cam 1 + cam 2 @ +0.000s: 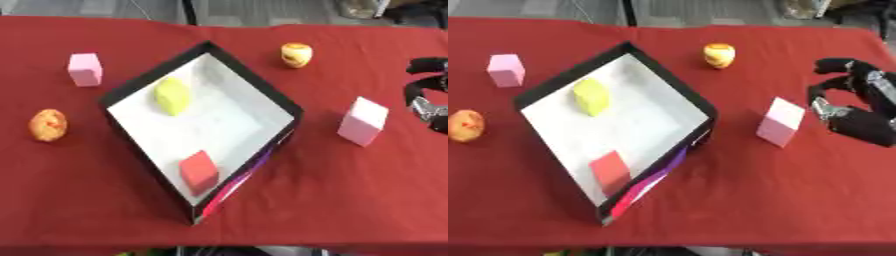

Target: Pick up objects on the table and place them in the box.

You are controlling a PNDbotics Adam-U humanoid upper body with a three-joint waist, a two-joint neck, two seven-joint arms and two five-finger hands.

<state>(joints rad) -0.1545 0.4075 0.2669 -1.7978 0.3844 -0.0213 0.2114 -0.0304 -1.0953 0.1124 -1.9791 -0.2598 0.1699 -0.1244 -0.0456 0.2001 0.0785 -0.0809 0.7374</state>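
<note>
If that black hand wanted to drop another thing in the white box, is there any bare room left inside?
Yes. The box has a wide bare white patch through its middle and right side, between the yellow-green piece at the far end and the red cube at the near corner. The right hand hovers past the pale pink block.

No text, label, brand, number or sign can be read anywhere. The box [282, 102] shows bands of colour on its near outer wall, pink and purple, with no letters that can be made out. The blocks and round things on the red cloth [350, 200] bear no legible marks.
</note>
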